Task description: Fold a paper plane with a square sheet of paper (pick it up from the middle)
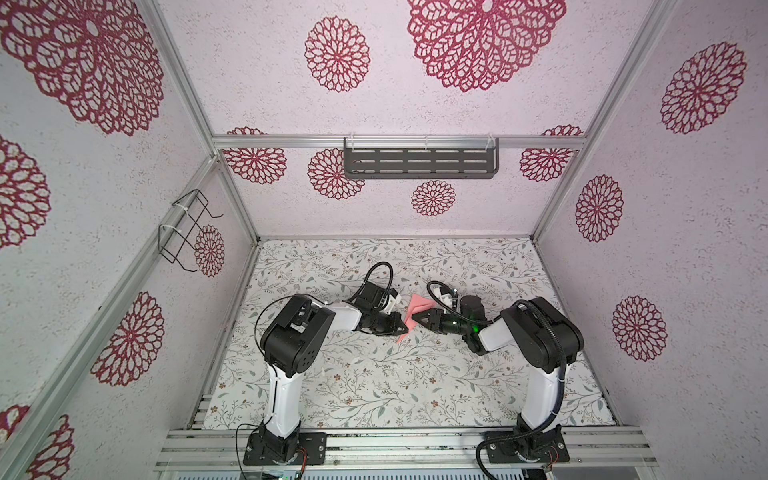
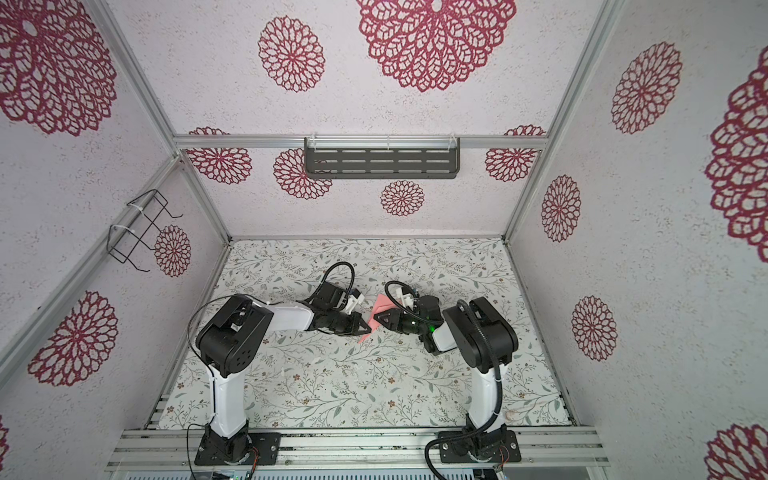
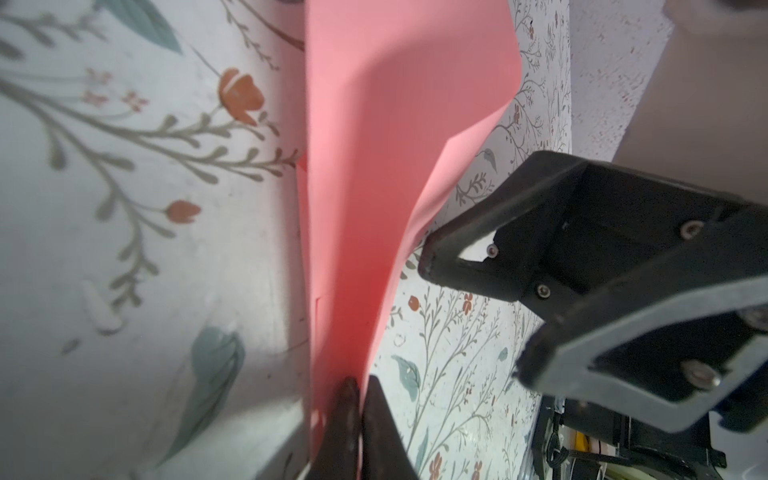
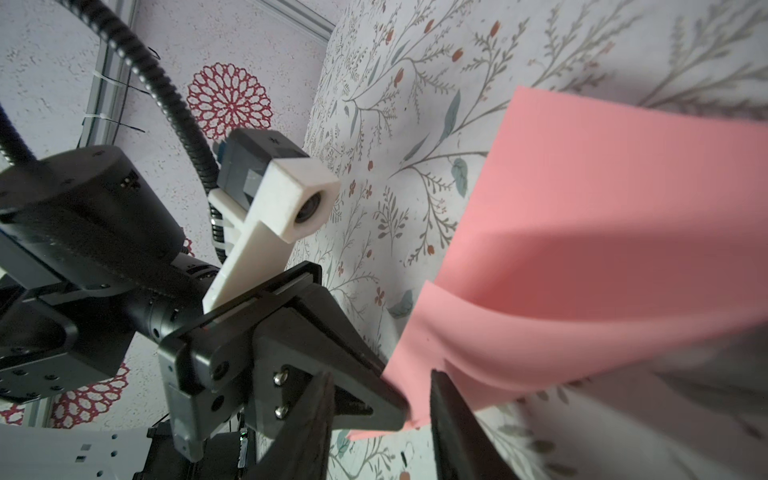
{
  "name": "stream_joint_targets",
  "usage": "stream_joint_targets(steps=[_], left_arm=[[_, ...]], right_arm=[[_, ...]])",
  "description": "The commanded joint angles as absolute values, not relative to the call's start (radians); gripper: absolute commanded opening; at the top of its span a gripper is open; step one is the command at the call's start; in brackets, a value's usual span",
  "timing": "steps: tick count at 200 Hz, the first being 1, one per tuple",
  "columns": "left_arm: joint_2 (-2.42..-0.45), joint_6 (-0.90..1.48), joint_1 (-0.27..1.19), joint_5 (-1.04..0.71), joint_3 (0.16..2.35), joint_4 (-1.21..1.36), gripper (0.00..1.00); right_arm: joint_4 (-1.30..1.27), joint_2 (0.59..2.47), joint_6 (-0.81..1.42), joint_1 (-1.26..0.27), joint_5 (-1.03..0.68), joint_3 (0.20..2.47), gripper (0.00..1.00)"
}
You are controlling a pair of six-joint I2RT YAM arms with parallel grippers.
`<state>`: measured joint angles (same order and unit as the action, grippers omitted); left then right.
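The left pincer [image 3: 359, 386] is squeezing the square sheet of paper [image 3: 395, 166] at the middle of the counter [image 1: 374, 395]; the right pincer [image 4: 380, 376] is hanging open beside it.

Floral tabletop [image 1: 374, 399], small pink scrap [image 3: 99, 309]

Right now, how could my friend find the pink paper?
On the flowery tabletop, find the middle, where the black left gripper and right gripper nearly meet. The creased salmon-pink sheet of paper is between them, the only plain, unpatterned thing there.
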<state>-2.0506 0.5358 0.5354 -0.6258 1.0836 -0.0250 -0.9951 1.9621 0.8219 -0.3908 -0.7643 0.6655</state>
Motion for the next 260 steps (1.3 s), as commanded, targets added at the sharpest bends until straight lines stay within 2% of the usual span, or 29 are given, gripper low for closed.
stream_joint_targets(steps=[1,83,181,260], left_arm=[[-2.169,0.541,0.509,-0.399,1.011,-0.222,0.09],[-2.168,0.540,0.507,-0.410,1.014,-0.224,0.12],[-2.121,0.538,0.508,-0.434,1.020,-0.246,0.17],[-2.008,0.551,0.506,-0.479,1.016,-0.277,0.20]], right_arm=[[-1.012,1.991,0.793,-0.393,-0.810,0.710,0.42],[-0.964,2.062,0.800,-0.393,-0.865,0.772,0.41],[-0.778,2.071,0.741,-0.393,-0.774,0.802,0.39],[-0.662,2.066,0.696,-0.392,-0.738,0.834,0.39]])
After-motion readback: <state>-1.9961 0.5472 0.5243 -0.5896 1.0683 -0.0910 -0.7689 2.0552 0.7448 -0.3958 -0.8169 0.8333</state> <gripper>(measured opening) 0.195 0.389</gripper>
